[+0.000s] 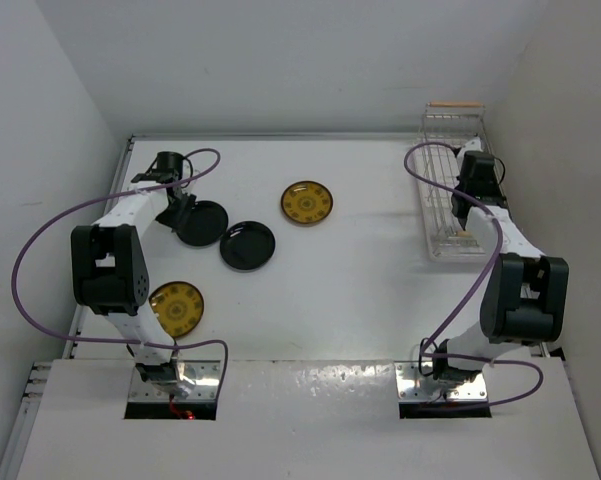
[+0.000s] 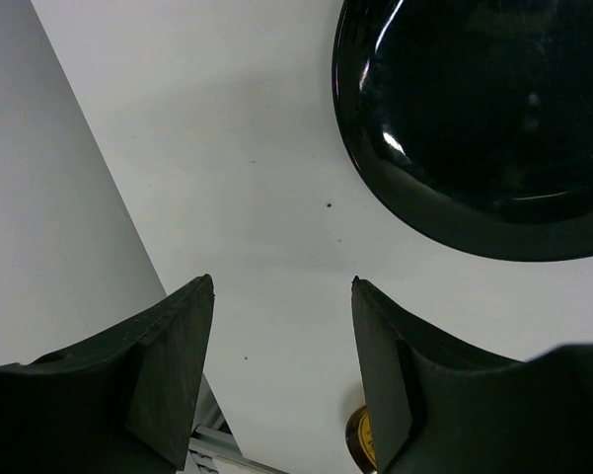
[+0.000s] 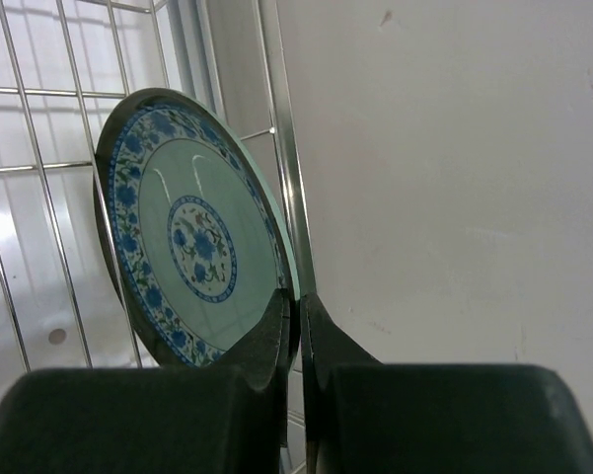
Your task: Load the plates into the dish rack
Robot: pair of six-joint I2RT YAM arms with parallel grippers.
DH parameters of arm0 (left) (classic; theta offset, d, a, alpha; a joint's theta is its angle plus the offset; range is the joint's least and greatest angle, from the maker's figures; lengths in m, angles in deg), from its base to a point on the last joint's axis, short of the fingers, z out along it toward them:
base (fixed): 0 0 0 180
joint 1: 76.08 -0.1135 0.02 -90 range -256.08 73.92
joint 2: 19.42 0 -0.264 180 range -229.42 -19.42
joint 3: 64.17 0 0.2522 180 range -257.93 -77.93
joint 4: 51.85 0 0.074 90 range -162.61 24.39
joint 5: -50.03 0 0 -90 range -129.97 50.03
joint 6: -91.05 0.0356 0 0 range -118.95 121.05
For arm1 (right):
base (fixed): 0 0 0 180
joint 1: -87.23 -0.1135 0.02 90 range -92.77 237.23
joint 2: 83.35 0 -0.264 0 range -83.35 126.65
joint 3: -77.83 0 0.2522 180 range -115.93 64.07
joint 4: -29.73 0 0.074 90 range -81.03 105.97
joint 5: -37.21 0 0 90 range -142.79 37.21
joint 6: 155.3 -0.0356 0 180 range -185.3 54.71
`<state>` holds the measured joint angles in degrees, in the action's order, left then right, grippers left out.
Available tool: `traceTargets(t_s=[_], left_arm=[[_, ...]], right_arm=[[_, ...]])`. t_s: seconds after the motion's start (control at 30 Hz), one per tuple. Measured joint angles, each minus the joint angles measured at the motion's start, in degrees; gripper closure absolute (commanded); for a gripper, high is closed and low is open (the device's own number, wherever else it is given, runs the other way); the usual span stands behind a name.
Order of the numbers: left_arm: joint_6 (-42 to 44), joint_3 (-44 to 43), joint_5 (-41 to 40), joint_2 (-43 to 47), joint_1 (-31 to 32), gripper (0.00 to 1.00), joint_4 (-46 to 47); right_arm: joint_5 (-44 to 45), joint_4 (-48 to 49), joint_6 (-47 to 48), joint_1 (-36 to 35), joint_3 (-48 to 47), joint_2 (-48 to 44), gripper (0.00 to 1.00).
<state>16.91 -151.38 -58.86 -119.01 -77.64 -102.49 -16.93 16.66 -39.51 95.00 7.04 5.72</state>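
Counting 5 plates & 1 dish rack (image 1: 438, 215): 2 black plates (image 1: 248, 245) & 2 yellow patterned plates (image 1: 307, 202) lie flat on the table (image 1: 360, 290); 1 blue-green floral plate (image 3: 192, 237) stands tilted in the rack, far right. Left gripper (image 2: 281, 296): jaws apart, empty, near a black plate. Right gripper (image 3: 296, 316): closed tight, tips at the blue-green rim, grip unclear.

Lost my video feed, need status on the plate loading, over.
Left tool open, empty, beside a black plate. Right tool shut on rim of blue-green plate, upright at dish rack. Second black plate, two yellow plates on table. Nothing blocking.
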Motion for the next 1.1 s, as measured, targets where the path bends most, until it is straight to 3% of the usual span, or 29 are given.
traceTargets(t_s=[0.17,0.33,0.4,0.47,0.53,0.73,0.93,1.03,1.1], left_arm=[[0.2,0.0,0.0,0.0,0.0,0.37,-0.2],[0.4,0.0,0.0,0.0,0.0,0.37,-0.4],[0.6,0.0,0.0,0.0,0.0,0.37,-0.5],[0.9,0.0,0.0,0.0,0.0,0.37,-0.6],[1.1,0.0,0.0,0.0,0.0,0.37,-0.8],[1.5,0.2,0.0,0.0,0.0,0.37,-1.2],[4.1,0.7,4.5,0.0,-1.8,0.31,-4.1],[7.5,0.9,8.9,-0.1,-6.2,0.22,-7.8],[10.5,1.6,12.4,-0.5,-10.8,0.10,-10.6]], right_arm=[[-0.3,-0.1,1.0,0.1,0.0,0.0,1.00],[-1.3,-3.2,-0.4,0.8,-1.4,0.0,0.89],[-1.4,-4.9,-1.1,1.2,-2.0,0.0,0.78],[-1.4,-6.5,-1.8,1.5,-2.1,0.0,0.60],[-1.4,-7.7,-2.6,1.6,-2.2,0.0,0.53],[-1.4,-10.2,-3.8,1.9,-3.6,0.0,0.52],[-1.8,-12.9,-5.6,1.7,-8.0,-0.4,0.39],[-2.6,-14.8,-7.5,1.0,-10.3,-2.0,0.30],[-3.6,-16.4,-8.7,-0.3,-11.4,-3.9,0.28]])
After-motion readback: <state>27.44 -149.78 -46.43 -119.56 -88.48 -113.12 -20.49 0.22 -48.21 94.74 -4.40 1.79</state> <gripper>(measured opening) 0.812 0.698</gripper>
